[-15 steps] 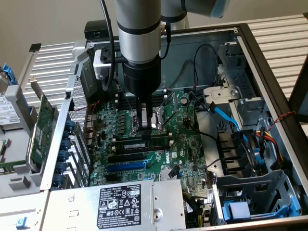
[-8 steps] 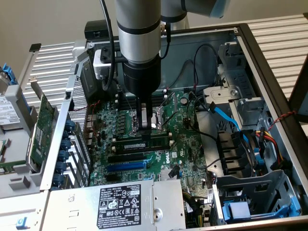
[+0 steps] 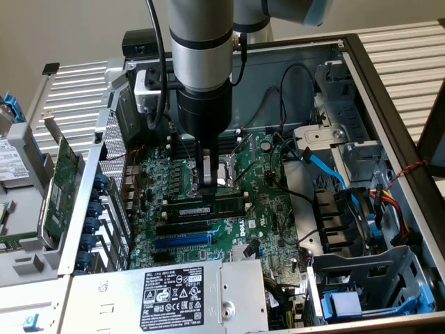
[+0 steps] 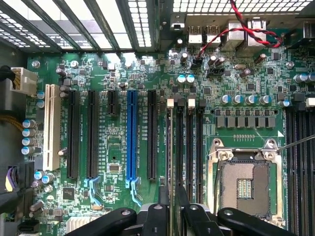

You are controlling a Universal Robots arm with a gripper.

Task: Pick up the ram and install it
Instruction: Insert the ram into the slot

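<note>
The ram (image 3: 222,207) is a long dark-green stick with a pale label. It stands on edge across the motherboard, level with the memory slots (image 3: 182,177) and just beside the expansion slots. My gripper (image 3: 206,193) reaches straight down into the case and its fingers are slightly open around the ram's upper edge near the middle. In the wrist view the ram (image 4: 171,157) shows edge-on as a thin dark strip running away from between the black fingers (image 4: 156,219), in line with the outermost memory slot. Whether it is seated in the slot I cannot tell.
The bare CPU socket (image 4: 244,184) lies beside the memory slots. Black and blue expansion slots (image 4: 131,137) are on the ram's other side. The power supply (image 3: 174,292) is at the front, drive cages and a blue cable (image 3: 327,170) on the exterior view's right, and a green expansion card (image 3: 59,181) outside the case.
</note>
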